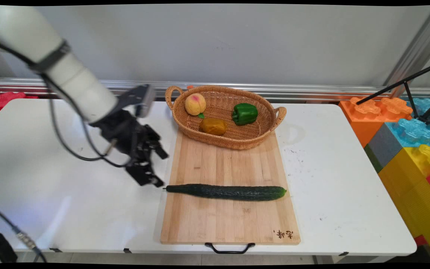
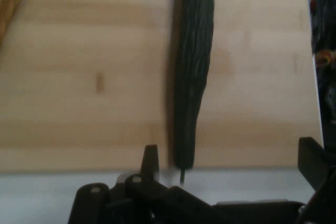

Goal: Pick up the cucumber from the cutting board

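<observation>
A long dark green cucumber (image 1: 226, 192) lies across the wooden cutting board (image 1: 230, 220), its stem end at the board's left edge. My gripper (image 1: 159, 169) hangs open just left of that stem end, holding nothing. In the hand view the cucumber (image 2: 193, 72) runs up the picture from between the two fingertips (image 2: 150, 158), over the board (image 2: 79, 77). Its stem tip sits closer to the left finger.
A wicker basket (image 1: 263, 134) stands on the board's far end, holding a peach (image 1: 195, 104), a green bell pepper (image 1: 244, 113) and a brown potato (image 1: 213, 126). Large coloured blocks (image 1: 405, 145) stand beyond the table's right edge. A black handle (image 1: 230, 248) sits at the near edge.
</observation>
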`<state>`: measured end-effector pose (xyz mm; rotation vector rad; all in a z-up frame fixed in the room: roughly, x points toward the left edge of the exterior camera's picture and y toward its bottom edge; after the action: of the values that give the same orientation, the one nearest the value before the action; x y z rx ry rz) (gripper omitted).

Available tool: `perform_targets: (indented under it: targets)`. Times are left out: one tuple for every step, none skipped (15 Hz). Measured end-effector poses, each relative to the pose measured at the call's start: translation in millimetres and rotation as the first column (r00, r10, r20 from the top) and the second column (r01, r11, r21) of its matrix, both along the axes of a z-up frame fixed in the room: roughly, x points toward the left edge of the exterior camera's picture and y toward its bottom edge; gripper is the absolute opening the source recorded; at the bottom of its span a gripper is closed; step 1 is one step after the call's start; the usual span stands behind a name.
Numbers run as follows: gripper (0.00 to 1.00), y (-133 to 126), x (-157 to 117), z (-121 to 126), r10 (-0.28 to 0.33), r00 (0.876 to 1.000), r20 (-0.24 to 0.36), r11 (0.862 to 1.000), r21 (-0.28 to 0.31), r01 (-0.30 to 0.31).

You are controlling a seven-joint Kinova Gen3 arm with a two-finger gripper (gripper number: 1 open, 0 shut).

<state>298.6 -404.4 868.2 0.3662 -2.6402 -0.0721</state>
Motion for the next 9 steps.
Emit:
perform_targets:
  targets:
    - [1.00, -3, -13, -4, -0.009, 1.000, -0.006, 1.000, 0.001, 0.009]
    - [1.00, -7, -27, -10, -0.019, 1.000, -0.011, 1.000, 0.005, 0.019]
    - [1.00, -11, -40, -17, -0.030, 0.999, -0.015, 1.000, 0.007, 0.030]
    - [1.00, -15, -53, -24, -0.037, 0.999, -0.018, 0.999, 0.009, 0.037]
    - [1.00, -19, -64, -31, -0.040, 0.999, -0.021, 0.999, 0.011, 0.040]
    - [1.00, -21, -71, -36, -0.041, 0.999, -0.022, 0.999, 0.011, 0.042]
    - [1.00, -26, -82, -43, -0.044, 0.999, -0.023, 0.999, 0.012, 0.044]
    - [1.00, -29, -90, -47, -0.046, 0.999, -0.025, 0.999, 0.012, 0.046]
    - [1.00, -33, -100, -53, -0.049, 0.998, -0.026, 0.999, 0.013, 0.050]
